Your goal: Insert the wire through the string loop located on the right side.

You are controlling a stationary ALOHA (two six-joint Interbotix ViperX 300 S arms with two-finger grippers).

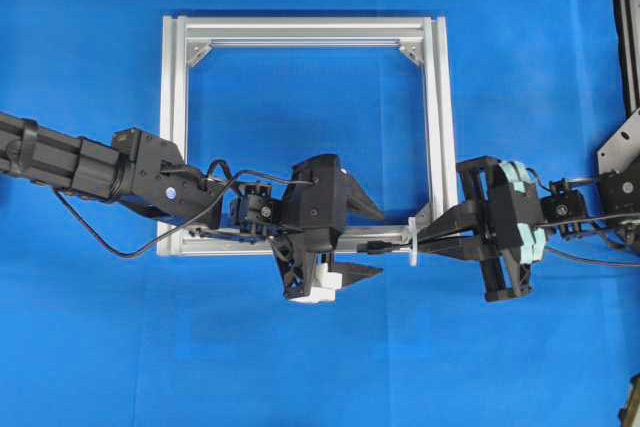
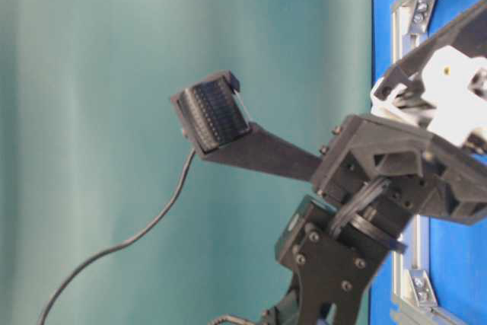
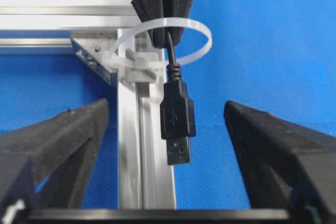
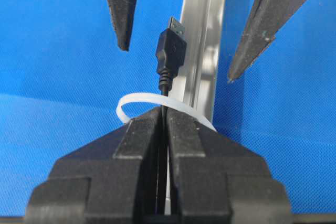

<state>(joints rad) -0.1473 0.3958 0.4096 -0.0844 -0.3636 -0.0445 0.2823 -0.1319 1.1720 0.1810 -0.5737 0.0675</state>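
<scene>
The wire's black plug with its metal tip has come through the white string loop at the silver frame's lower right corner. My right gripper is shut on the thin cable just behind the loop, its tips reaching into the ring. In the left wrist view the plug hangs beyond the loop, between the wide-apart fingers of my open left gripper, touching neither. Seen from above, the left gripper straddles the plug from the left.
The frame's bar runs beneath the plug on the blue mat. A corner bracket sits beside the loop's mount. The left arm's own black cable trails over the mat at the left. Grey hardware stands at the right edge.
</scene>
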